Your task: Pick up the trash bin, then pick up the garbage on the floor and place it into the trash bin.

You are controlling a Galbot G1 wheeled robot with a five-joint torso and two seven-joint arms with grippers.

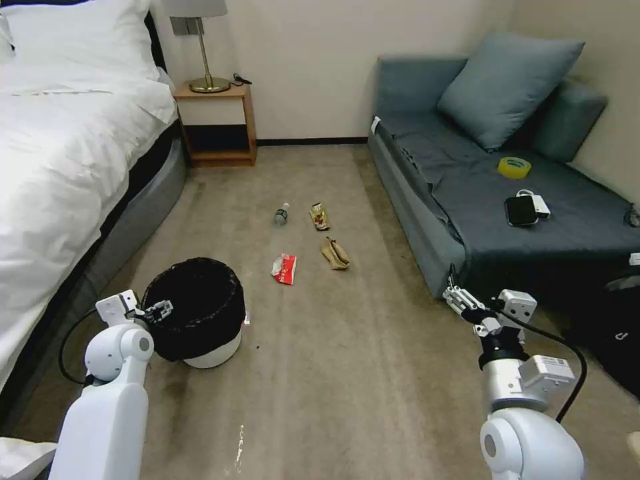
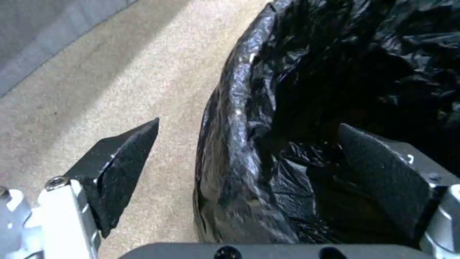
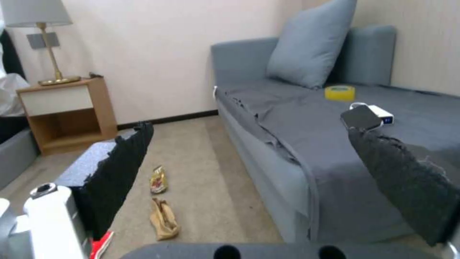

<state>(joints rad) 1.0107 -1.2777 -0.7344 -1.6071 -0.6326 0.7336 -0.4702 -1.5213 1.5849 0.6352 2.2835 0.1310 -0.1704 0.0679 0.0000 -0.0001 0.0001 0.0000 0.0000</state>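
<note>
Black crinkled plastic lines the trash bin [image 1: 195, 308], which stands upright on the tan carpet [image 1: 373, 373] near the foot of the white bed [image 1: 60, 153], its white base visible beneath the liner. The left gripper [image 1: 159, 310] is positioned at the bin's near-left rim with its fingers spread: in the left wrist view one finger pad [image 2: 125, 169] sits outside the bin wall over the carpet and the other is inside the liner, so the rim [image 2: 230, 118] lies between the two pads without being clamped. The garbage lies on the open carpet beyond the bin, well apart from it: a small clear bottle [image 1: 281, 214] with a green label, a gold-brown snack wrapper [image 1: 320, 216] just to its right, a red-white crumpled packet [image 1: 285, 269] nearer the robot, and a tan crumpled paper [image 1: 335, 254] to the right of the packet. The right gripper [image 1: 456, 299] is held above the floor beside the front corner of the grey sofa [image 1: 467, 200], fingers spread and holding nothing. On the sofa seat rest a yellow tape roll [image 1: 514, 167] and a black phone [image 1: 521, 210].
</note>
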